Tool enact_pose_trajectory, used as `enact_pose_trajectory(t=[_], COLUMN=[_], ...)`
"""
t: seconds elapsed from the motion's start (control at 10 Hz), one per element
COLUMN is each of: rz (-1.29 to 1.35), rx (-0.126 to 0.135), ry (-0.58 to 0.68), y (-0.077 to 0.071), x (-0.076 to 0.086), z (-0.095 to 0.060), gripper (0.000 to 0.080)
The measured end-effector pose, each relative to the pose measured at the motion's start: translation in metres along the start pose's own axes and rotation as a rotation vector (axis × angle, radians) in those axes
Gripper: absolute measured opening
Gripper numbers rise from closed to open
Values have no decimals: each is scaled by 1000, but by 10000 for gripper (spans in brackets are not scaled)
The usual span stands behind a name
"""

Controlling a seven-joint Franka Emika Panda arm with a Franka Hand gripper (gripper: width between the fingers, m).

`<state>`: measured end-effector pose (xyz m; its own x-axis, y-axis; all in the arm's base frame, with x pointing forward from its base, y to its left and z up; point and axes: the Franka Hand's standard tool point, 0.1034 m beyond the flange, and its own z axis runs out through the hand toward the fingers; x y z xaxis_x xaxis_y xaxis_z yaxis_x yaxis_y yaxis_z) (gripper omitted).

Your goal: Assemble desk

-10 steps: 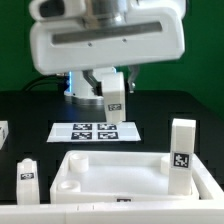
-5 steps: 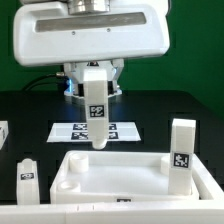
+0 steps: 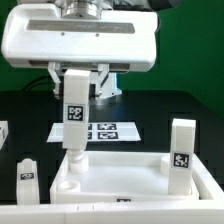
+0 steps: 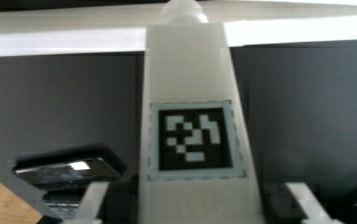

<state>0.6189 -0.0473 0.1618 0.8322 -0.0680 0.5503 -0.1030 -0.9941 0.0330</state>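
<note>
My gripper (image 3: 78,78) is shut on a white desk leg (image 3: 75,115) that hangs upright with its tag facing forward. The leg's lower tip is at the back corner of the white rimmed desk panel (image 3: 120,163) on the exterior view's left; whether it touches the socket I cannot tell. In the wrist view the leg (image 4: 193,100) runs down the middle between my fingers (image 4: 97,200), and my gripper (image 4: 196,205) clamps its upper end. A second leg (image 3: 181,155) stands upright at the panel's corner on the exterior view's right. A third leg (image 3: 27,178) lies on the table left of the panel.
The marker board (image 3: 105,130) lies flat on the black table behind the panel, partly hidden by the held leg. Another white part (image 3: 3,132) shows at the exterior view's left edge. The large white robot hand (image 3: 85,40) fills the upper part of the view.
The arm has carried the leg from behind the marker board forward and toward the exterior view's left, to above the panel's back corner. The grip has stayed the same.
</note>
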Motion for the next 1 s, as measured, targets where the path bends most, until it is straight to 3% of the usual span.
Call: enact_pose_trajectory(t=[0.5, 1.0], rz=[18, 38], rx=[-10, -16], ry=[-52, -60], y=[25, 11], x=[-16, -30], z=[13, 32], gripper=[284, 285])
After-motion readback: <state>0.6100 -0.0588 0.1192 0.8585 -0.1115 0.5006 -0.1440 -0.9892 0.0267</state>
